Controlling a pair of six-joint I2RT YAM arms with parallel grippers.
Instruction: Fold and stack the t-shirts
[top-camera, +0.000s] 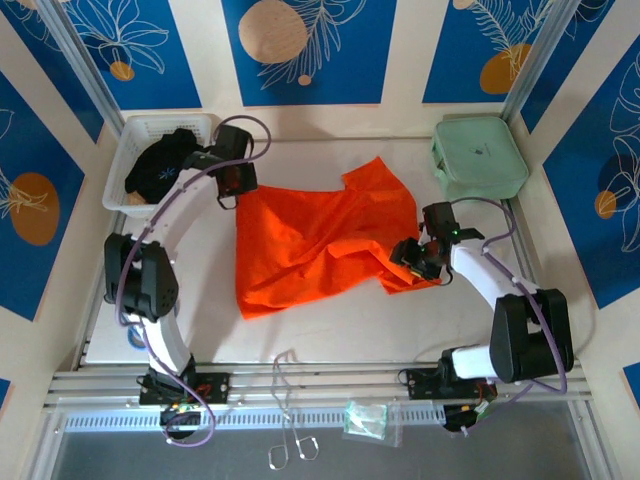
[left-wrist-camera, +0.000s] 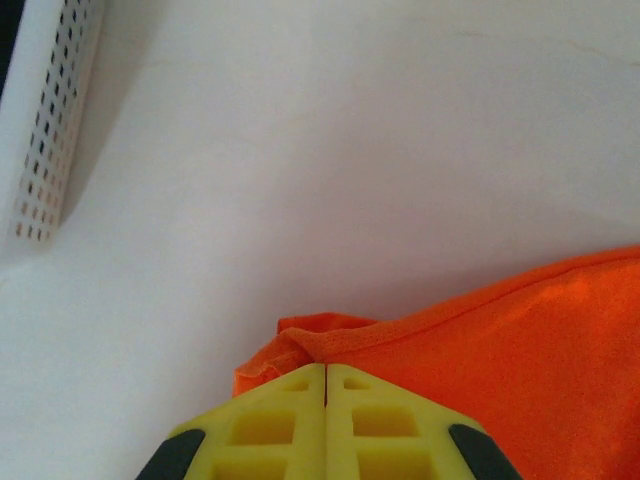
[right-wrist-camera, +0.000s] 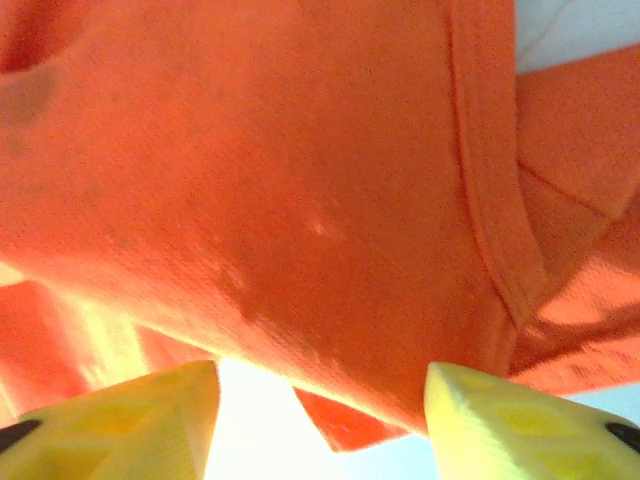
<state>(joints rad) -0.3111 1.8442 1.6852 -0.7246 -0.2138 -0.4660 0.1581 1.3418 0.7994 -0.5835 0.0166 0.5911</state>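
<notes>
The bright orange t-shirt (top-camera: 320, 245) lies rumpled across the middle of the table. My left gripper (top-camera: 232, 185) is at its far left corner; in the left wrist view the yellow fingers (left-wrist-camera: 290, 420) are pressed together at the gripper's tip (left-wrist-camera: 326, 368), pinching the bunched orange hem (left-wrist-camera: 330, 335). My right gripper (top-camera: 410, 258) sits at the shirt's right edge. In the right wrist view it (right-wrist-camera: 320, 380) stands open, with orange fabric (right-wrist-camera: 300, 180) just beyond the spread fingertips (right-wrist-camera: 190, 400). The black t-shirt (top-camera: 160, 165) lies in the basket at the back left.
A white perforated basket (top-camera: 135, 135) stands at the back left, and its wall (left-wrist-camera: 45, 130) is close to my left gripper. A mint-green hard case (top-camera: 478, 155) sits at the back right. A clear plastic bag (top-camera: 365, 418) and wire loops (top-camera: 290, 445) lie on the front rail.
</notes>
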